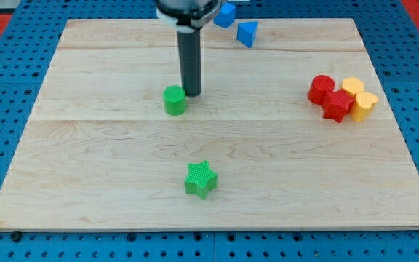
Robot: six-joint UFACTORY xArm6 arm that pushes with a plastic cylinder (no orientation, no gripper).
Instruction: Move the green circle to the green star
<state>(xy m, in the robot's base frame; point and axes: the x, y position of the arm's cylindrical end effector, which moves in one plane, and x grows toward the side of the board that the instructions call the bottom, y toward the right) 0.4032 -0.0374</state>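
**Green circle just at my tip, green star lying toward the view's bottom**

The green circle (pixel 174 100) sits on the wooden board (pixel 86 167), and every place below I give from it. It is a short round block, bright green, with a flat top and a slightly darker side wall; being round, it has no long axis to mind. My tip (pixel 193 94) stands just beside it, on its right and a touch toward the view's top, so close that I cannot tell whether it touches. I have no fingers to open or close: I end in a bare dark rod, and it holds nothing.

The green star (pixel 201 179) lies well apart from the circle, toward the view's bottom and a little to the right. That is the relation that matters. As I judge it, my tip is on roughly the correct side for a downward push, but offset to the right, so a straight shove could send the circle off to the left of the star.

Far right of the circle cluster a red block (pixel 321 89), a red star-like block (pixel 337 105) and two yellow blocks (pixel 360 98). Up and right of it lie two blue blocks (pixel 246 33).
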